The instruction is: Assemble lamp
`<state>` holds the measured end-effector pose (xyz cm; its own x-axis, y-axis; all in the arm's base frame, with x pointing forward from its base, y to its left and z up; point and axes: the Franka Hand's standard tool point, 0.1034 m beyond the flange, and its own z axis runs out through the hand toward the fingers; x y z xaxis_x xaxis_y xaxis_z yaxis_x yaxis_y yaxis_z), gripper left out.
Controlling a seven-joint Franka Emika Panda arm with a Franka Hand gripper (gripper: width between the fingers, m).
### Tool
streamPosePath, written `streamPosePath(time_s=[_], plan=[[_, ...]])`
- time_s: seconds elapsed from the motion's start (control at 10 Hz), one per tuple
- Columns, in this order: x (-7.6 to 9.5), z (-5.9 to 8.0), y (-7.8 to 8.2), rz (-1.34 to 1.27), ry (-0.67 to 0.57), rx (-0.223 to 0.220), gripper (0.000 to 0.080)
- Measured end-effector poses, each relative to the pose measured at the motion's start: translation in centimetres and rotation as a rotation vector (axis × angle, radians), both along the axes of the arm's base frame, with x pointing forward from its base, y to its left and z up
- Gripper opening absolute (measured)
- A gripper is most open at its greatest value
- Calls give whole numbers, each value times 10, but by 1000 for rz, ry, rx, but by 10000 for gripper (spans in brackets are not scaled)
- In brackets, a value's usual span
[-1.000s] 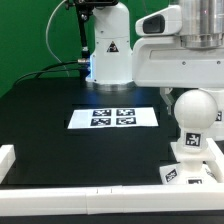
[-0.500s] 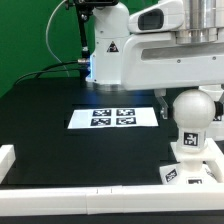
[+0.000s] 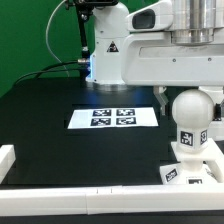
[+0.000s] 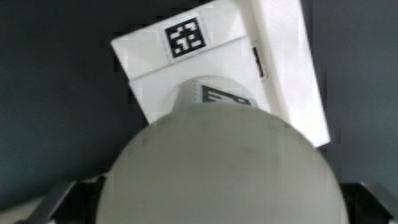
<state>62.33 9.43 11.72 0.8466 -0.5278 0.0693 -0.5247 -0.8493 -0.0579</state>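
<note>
The white round-headed bulb (image 3: 190, 110) stands upright on the flat square base (image 3: 200, 168) at the front of the exterior view's right. My gripper (image 3: 190, 98) comes down from above and is shut round the bulb's head. In the wrist view the bulb's head (image 4: 214, 165) fills the space between my dark fingers (image 4: 68, 200), with the gripper (image 4: 214, 208) around it. Beyond it lies the tagged base (image 4: 169, 50). The lamp shade is partly in view behind the bulb.
The marker board (image 3: 113, 117) lies mid-table on the black mat. A white raised rail (image 3: 60, 195) borders the front and the exterior view's left. The big white robot body (image 3: 108, 50) stands at the back.
My wrist above the hand has turned and shifted towards the exterior view's left. The bulb's tag has moved slightly left with it. The base has stayed put.
</note>
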Motion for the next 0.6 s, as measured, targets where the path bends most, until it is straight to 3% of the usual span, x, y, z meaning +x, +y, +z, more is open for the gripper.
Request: streamPosePath(time_s=[0.2, 0.6], plan=[[-2, -2, 0, -302, 9, 34, 576], [-5, -3, -1, -790, 8, 155, 576]])
